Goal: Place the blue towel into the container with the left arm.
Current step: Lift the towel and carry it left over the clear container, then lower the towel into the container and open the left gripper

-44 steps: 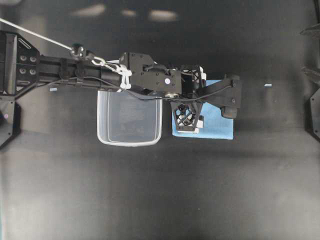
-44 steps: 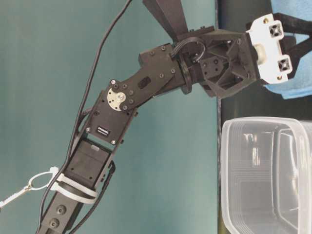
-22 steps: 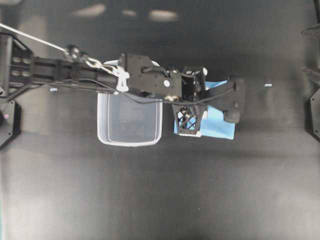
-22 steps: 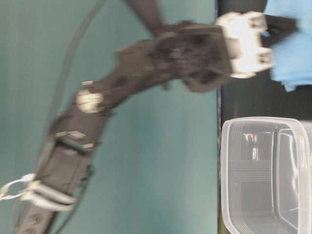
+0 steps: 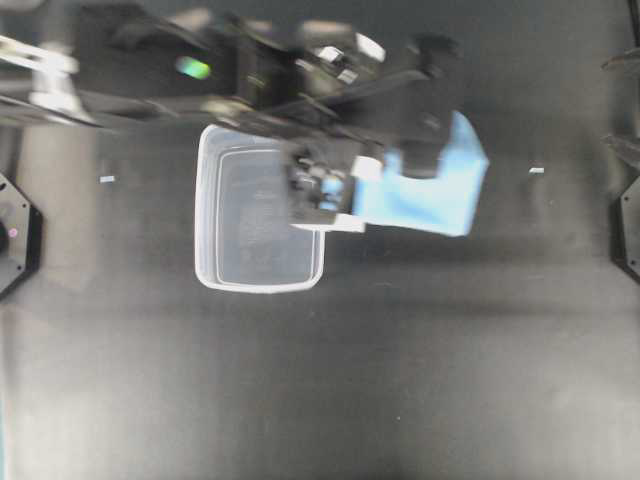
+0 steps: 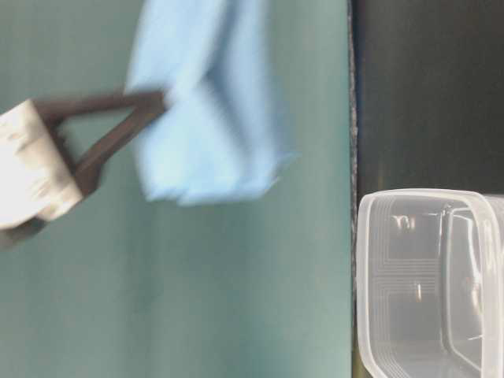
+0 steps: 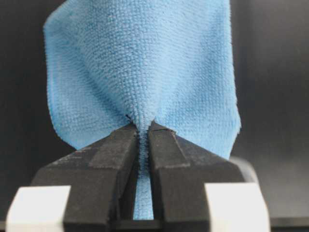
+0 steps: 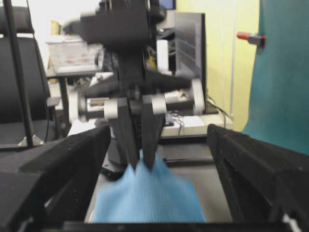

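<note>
Much of my left arm [image 5: 200, 75] is motion-smeared overhead, and I see only its fingers at table level. The left gripper [image 7: 143, 133] has its jaws pinched on a bunched fold of the blue towel [image 7: 145, 72], which hangs lifted off the table, just right of the clear container [image 5: 258, 220]. My right gripper [image 8: 154, 212] shows two fingers spread wide.

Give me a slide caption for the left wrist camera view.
Left gripper shut on a pinched fold of the blue towel, which fans out above it.
</note>
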### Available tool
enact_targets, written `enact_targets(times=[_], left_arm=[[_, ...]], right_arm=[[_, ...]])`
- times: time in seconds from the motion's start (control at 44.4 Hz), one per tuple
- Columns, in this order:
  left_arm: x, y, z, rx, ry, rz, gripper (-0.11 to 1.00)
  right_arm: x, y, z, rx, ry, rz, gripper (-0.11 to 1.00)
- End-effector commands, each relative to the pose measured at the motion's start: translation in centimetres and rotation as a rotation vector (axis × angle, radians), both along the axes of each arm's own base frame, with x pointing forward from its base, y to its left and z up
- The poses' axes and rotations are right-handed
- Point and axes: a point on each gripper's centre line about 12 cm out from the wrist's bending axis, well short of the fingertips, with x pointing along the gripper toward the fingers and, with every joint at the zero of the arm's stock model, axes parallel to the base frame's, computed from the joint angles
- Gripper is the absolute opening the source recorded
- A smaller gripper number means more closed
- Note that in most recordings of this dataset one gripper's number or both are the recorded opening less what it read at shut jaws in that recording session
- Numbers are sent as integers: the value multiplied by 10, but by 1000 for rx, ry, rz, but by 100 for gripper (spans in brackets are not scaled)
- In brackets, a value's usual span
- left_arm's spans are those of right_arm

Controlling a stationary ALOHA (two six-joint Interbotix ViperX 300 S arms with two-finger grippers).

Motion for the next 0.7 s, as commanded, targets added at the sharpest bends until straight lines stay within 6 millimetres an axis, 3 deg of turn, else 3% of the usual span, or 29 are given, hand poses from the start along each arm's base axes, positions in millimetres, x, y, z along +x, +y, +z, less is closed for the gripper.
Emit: enact_targets(times=[0.0, 0.248, 0.474, 0.676], left_arm=[[-33, 0, 26, 0, -2, 7, 4], [-74, 6, -5, -12, 43, 36, 4], [-88, 3, -45, -12, 66, 29, 4], [-91, 4, -59, -12, 73, 29, 4]], right_arm=[[1, 0, 6, 0, -14, 0, 78], [1, 0, 6, 0, -14, 0, 78], [1, -1, 5, -1, -11, -4, 78], [1, -1, 4, 1, -8, -5, 78]])
